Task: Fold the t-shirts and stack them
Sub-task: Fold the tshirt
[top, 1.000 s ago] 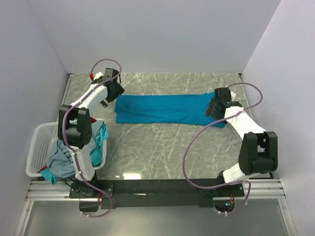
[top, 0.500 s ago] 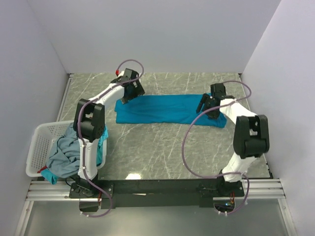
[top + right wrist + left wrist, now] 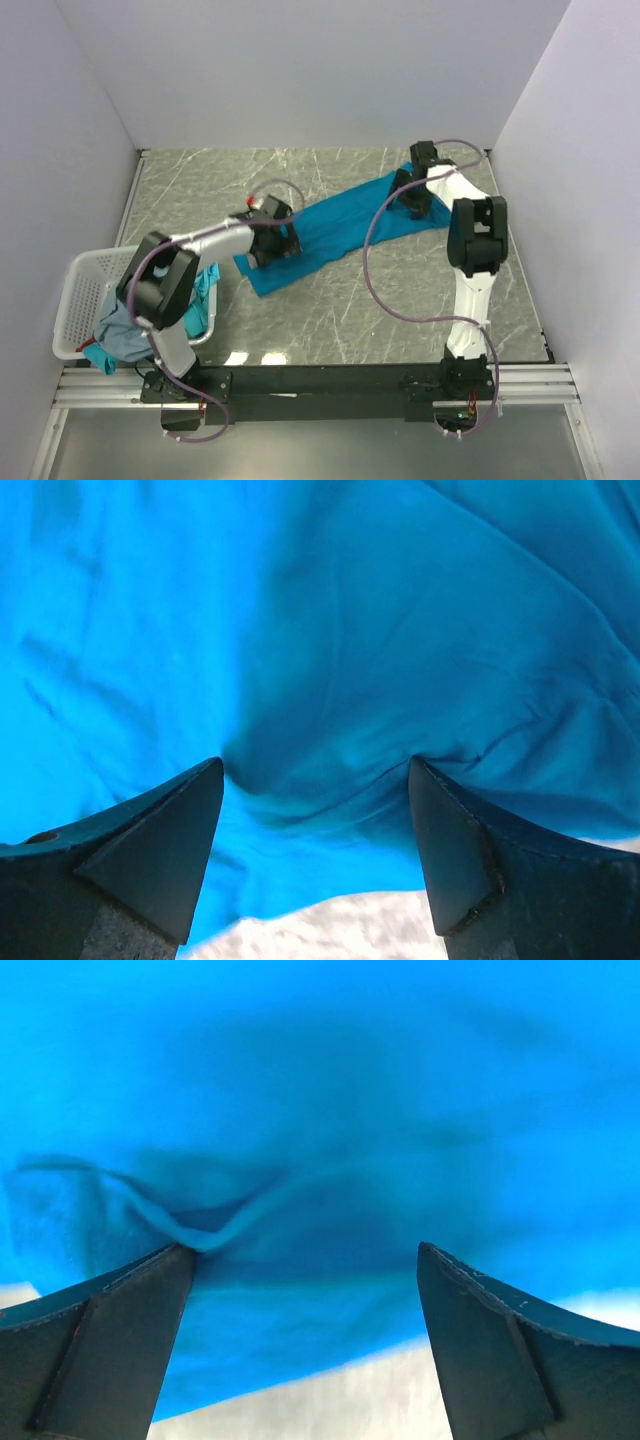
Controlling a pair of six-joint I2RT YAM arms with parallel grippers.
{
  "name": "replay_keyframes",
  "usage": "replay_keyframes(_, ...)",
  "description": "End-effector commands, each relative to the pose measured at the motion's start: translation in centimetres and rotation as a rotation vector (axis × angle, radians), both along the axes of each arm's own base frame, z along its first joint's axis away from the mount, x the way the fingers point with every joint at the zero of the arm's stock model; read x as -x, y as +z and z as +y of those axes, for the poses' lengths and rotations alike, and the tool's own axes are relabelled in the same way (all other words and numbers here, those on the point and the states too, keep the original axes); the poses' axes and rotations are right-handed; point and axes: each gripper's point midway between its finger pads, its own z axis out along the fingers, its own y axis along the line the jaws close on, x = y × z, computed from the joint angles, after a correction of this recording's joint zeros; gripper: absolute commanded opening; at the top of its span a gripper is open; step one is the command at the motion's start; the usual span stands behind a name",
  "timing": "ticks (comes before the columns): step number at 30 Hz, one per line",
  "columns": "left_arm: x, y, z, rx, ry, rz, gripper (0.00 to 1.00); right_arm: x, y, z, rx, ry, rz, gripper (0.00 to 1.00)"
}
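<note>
A bright teal-blue t-shirt, folded into a long strip, lies slanted across the marble table from near left to far right. My left gripper sits on its near left end, open wide, with both fingertips pressed down on the cloth and a small ridge of fabric by the left finger. My right gripper is on the far right end, also open, its tips denting the cloth without pinching it. The table shows just below the cloth edge in both wrist views.
A white lattice basket stands at the near left edge, holding a crumpled grey-blue t-shirt and a teal one. White walls close in the back and both sides. The right arm's purple cable loops over the table.
The strip has swung from lying level to slanted. My left gripper came nearer with the left end, and my right gripper went farther back with the right end.
</note>
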Motion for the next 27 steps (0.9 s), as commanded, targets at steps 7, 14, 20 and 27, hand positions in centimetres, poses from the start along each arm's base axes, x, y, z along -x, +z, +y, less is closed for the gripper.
replay_keyframes(7, 19.5, -0.3, -7.6, 0.039, -0.339, 0.389, 0.99, -5.2, 0.5, 12.3, -0.034, 0.388, -0.032, 0.81)
replay_keyframes(14, 20.2, 3.7, -8.7, 0.02, -0.434, 0.277, 1.0, -5.9, 7.6, 13.3, 0.07, 0.441, -0.204, 0.82)
replay_keyframes(20, 17.6, 4.3, -5.7, -0.158, -0.392, 0.162, 0.99, -1.7, 12.4, 11.9, 0.107, 0.412, -0.224, 0.83)
replay_keyframes(27, 18.4, 3.1, -7.2, -0.075, -0.513, 0.151, 0.99, 5.4, 9.3, 17.6, -0.026, 0.501, -0.182, 0.83)
